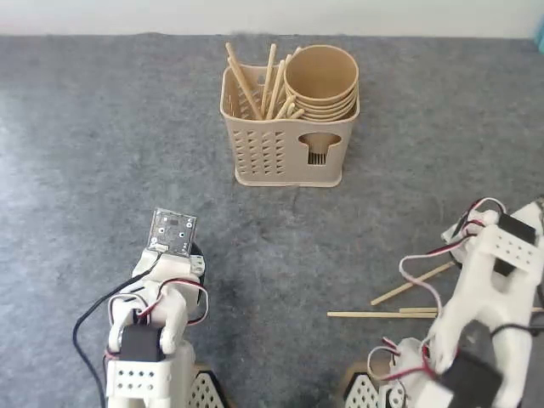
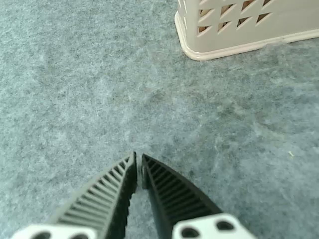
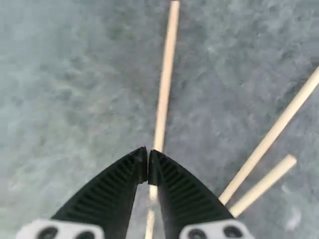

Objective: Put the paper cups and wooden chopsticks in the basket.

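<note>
The tabletop has a grey, felt-like surface that spreads under and all around the left pincer. Far ahead of this pincer, beyond the tabletop's edge, runs a pale strip. The light is soft and even.

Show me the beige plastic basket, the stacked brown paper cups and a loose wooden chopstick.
beige plastic basket point(image 1: 270, 153), high view, slotted front wall.
stacked brown paper cups point(image 1: 321, 75), high view, inside the top cup.
loose wooden chopstick point(image 1: 382, 314), high view, middle of its shaft.
</note>
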`<state>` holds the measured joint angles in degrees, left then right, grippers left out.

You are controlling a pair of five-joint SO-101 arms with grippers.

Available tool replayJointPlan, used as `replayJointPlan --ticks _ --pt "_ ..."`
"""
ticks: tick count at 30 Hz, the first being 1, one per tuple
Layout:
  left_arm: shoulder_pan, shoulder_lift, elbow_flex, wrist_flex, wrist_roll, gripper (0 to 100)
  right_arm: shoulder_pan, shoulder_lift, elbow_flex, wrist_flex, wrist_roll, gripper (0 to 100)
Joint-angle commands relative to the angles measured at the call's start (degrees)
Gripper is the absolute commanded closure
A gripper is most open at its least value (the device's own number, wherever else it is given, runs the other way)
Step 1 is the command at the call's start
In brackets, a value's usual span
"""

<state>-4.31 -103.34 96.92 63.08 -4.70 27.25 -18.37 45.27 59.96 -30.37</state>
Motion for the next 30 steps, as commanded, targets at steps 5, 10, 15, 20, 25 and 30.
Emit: replayJointPlan --ticks 5,10,15,20,25,30 --pt "0.2 -1.0 -0.4 -1.2 -0.4 99 4.9 9.2 -0.8 -9.3 1.6 95.7" --pt "0.2 -1.0 -0.4 -1.2 -0.4 99 5.3 14.5 -0.8 -13.1 1.6 92.6" --pt "0.2 -1.0 -0.4 -1.2 -0.4 99 5.8 15.6 -1.7 -14.2 1.8 93.2" --pt "0.2 -1.0 -0.4 -1.2 -0.4 99 5.6 15.5 -4.0 -9.9 4.0 93.1" --pt "0.2 -1.0 -0.4 -1.2 -0.4 99 5.8 15.5 -8.8 -2.2 4.6 93.1" --pt "0.2 -1.0 -0.4 -1.2 -0.4 99 5.5 15.5 -13.5 4.6 4.7 92.4"
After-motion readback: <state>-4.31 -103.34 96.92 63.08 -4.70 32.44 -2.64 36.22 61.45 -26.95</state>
